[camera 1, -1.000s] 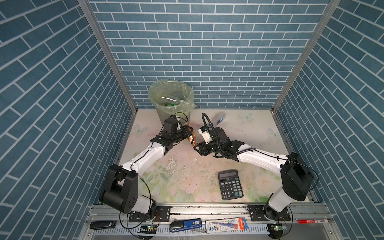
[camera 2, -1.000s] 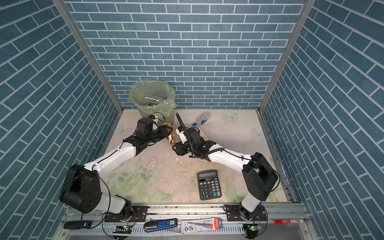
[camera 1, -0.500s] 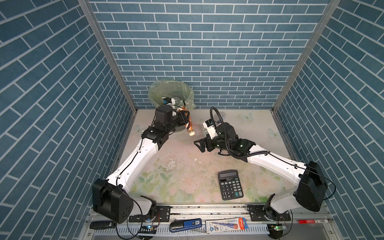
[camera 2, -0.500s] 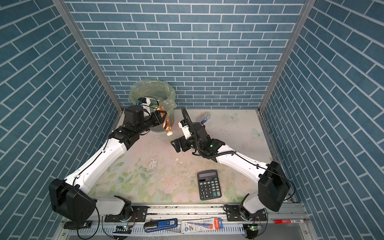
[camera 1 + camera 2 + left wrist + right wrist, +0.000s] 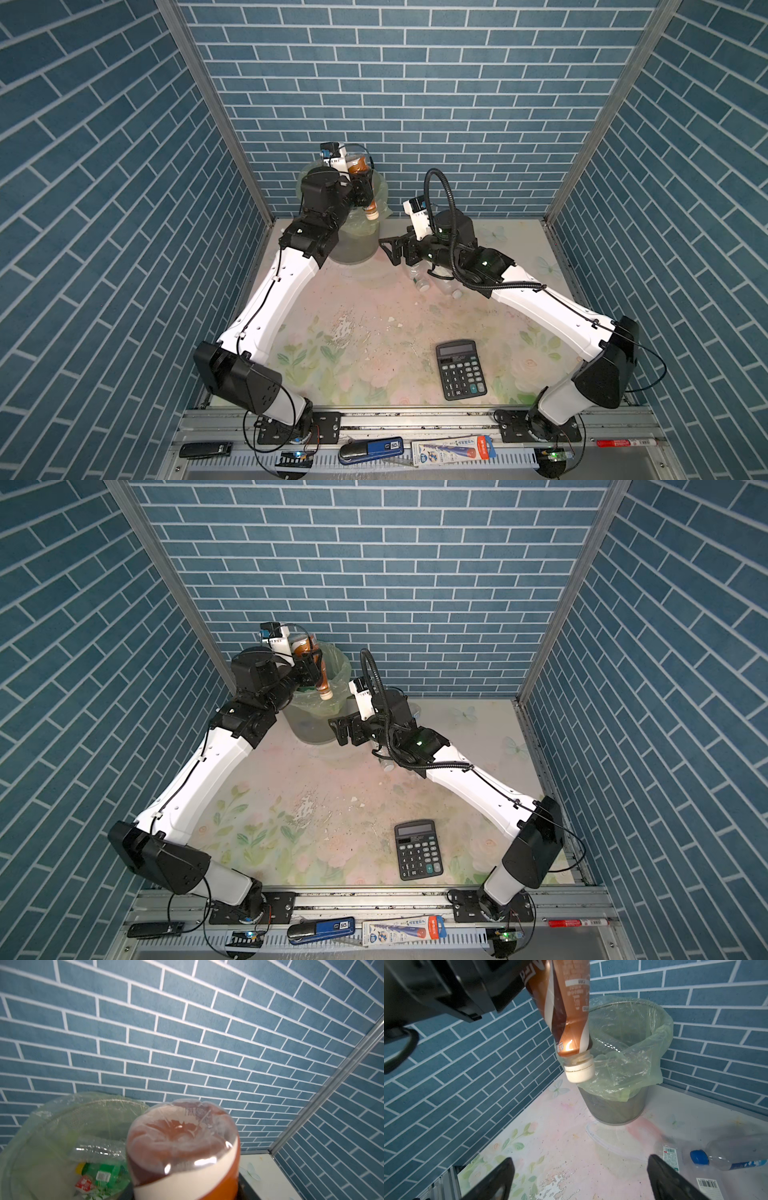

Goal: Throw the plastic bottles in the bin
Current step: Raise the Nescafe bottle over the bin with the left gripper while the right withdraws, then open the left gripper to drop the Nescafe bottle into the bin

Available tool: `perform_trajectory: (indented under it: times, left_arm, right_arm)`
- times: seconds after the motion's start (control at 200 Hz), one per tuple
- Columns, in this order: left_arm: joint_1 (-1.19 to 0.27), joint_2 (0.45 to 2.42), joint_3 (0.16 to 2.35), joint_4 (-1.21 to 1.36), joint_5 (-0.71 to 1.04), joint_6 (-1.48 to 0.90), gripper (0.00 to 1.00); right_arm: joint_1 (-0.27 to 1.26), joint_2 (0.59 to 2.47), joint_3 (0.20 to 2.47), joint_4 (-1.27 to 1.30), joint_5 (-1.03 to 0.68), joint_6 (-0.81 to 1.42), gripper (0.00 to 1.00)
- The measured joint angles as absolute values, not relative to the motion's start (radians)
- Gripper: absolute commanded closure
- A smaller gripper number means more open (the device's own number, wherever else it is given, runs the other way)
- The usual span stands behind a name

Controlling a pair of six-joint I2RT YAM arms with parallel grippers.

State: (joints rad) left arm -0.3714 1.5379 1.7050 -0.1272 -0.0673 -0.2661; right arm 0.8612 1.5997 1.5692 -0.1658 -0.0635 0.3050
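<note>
My left gripper (image 5: 360, 189) (image 5: 309, 668) is shut on a brown plastic bottle (image 5: 358, 165) (image 5: 302, 643) (image 5: 566, 1020). The bottle hangs cap down, its white cap (image 5: 579, 1073) just above the near rim of the bin (image 5: 356, 247) (image 5: 308, 727) (image 5: 629, 1028). In the left wrist view the bottle's base (image 5: 182, 1142) fills the foreground. Inside the bin (image 5: 31, 1126) lie a clear bottle (image 5: 95, 1149) and a green one (image 5: 104, 1172). My right gripper (image 5: 388, 251) (image 5: 338, 731) (image 5: 579, 1178) stands open and empty over the table, right of the bin.
Three clear bottles (image 5: 420, 281) (image 5: 452, 289) lie on the table under my right arm; one has a blue cap (image 5: 698, 1157). A black calculator (image 5: 460, 369) (image 5: 418, 849) lies near the front. Brick walls close in the back and both sides.
My left arm has lifted the brown bottle up over the bin's rim. My right gripper has opened and risen.
</note>
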Motion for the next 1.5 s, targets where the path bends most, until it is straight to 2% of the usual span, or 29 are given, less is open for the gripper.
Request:
perform_trajectory:
  times: [0.295, 0.675, 0.765, 0.89, 0.97, 1.125, 1.5]
  left_arm:
    - [-0.364, 1.629, 1.927, -0.069, -0.147, -0.093, 0.43]
    - [-0.341, 1.655, 2.038, 0.009, -0.191, 0.033, 0.43]
    - [-0.317, 1.694, 2.039, 0.009, -0.191, 0.018, 0.36]
    - [-0.275, 1.767, 2.011, -0.044, -0.198, -0.039, 0.19]
    - [-0.256, 1.799, 1.969, -0.097, -0.209, -0.071, 0.01]
    - [-0.237, 1.814, 1.917, -0.196, -0.221, -0.102, 0.01]
    - [-0.239, 1.700, 1.919, -0.214, -0.189, -0.150, 0.01]
  right_arm:
    - [0.840, 1.664, 1.692, -0.216, -0.072, 0.305, 0.01]
    - [0.772, 1.707, 1.723, -0.227, -0.134, 0.310, 0.01]
    - [0.762, 1.722, 1.723, -0.227, -0.149, 0.313, 0.01]
    - [0.752, 1.731, 1.723, -0.232, -0.160, 0.317, 0.01]
    - [0.751, 1.731, 1.723, -0.231, -0.167, 0.317, 0.01]
    - [0.749, 1.730, 1.720, -0.232, -0.182, 0.318, 0.01]
    - [0.748, 1.718, 1.658, -0.216, -0.192, 0.344, 0.01]
